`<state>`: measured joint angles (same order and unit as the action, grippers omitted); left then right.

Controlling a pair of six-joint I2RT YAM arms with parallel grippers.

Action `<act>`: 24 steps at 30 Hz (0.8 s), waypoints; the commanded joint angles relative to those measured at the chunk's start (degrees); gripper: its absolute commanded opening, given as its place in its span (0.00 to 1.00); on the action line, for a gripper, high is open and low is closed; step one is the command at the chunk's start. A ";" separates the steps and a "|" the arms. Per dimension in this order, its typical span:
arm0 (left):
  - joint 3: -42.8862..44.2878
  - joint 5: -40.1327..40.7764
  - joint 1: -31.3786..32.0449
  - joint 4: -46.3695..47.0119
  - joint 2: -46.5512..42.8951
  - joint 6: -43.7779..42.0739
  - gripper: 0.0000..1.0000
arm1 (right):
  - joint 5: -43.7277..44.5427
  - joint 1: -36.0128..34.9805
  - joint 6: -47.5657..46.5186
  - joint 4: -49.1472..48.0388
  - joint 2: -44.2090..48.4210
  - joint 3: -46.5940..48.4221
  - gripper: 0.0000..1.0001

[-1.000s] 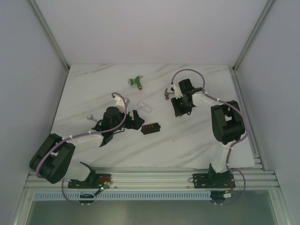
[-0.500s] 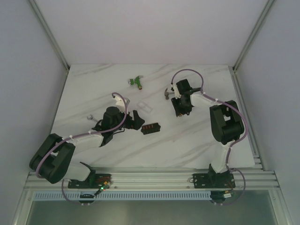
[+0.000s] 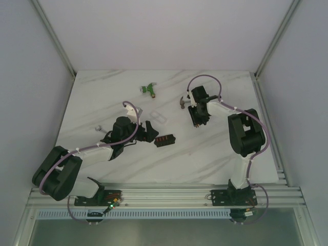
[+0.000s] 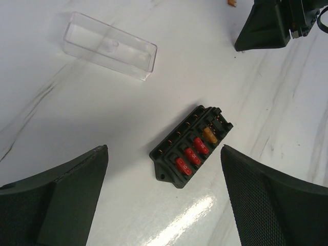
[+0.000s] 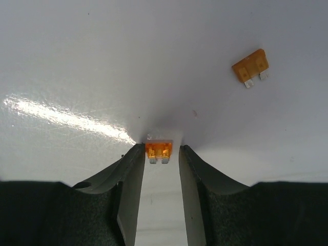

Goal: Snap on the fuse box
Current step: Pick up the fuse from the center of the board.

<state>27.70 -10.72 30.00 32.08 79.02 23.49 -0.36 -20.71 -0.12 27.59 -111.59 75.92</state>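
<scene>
Near the middle of the table (image 3: 102, 97), between the spread fingers of the left gripper (image 3: 151, 130), one fuse box (image 4: 174, 154) is shown lying flat: a small black block in which four fuses (image 4: 192, 156) are seated in a row (three red, one orange). One clear lid (image 4: 109, 45) is seen apart from it. The left gripper is held wide open, with nothing gripped. Farther right, the right gripper (image 5: 160, 151) is narrowed about one loose fuse (image 5: 158, 150) on the table; whether it is clamped cannot be told. A second loose fuse (image 5: 250, 67) is seen nearby, and one hammer (image 3: 182, 102) beside that arm.
</scene>
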 commanded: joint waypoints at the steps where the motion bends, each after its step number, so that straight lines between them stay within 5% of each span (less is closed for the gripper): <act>1: 1.30 -1.19 -0.29 0.80 0.06 -0.26 0.99 | 2.18 -0.79 1.02 1.50 -2.78 1.35 0.39; 24: 0.88 -2.06 -0.29 0.92 -0.11 -0.30 0.99 | 2.36 -1.96 0.26 4.65 -3.23 1.34 0.37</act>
<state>27.70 -11.44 30.00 32.05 79.02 23.49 2.00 -22.35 1.65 27.90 -112.79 77.52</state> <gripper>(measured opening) 0.993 0.368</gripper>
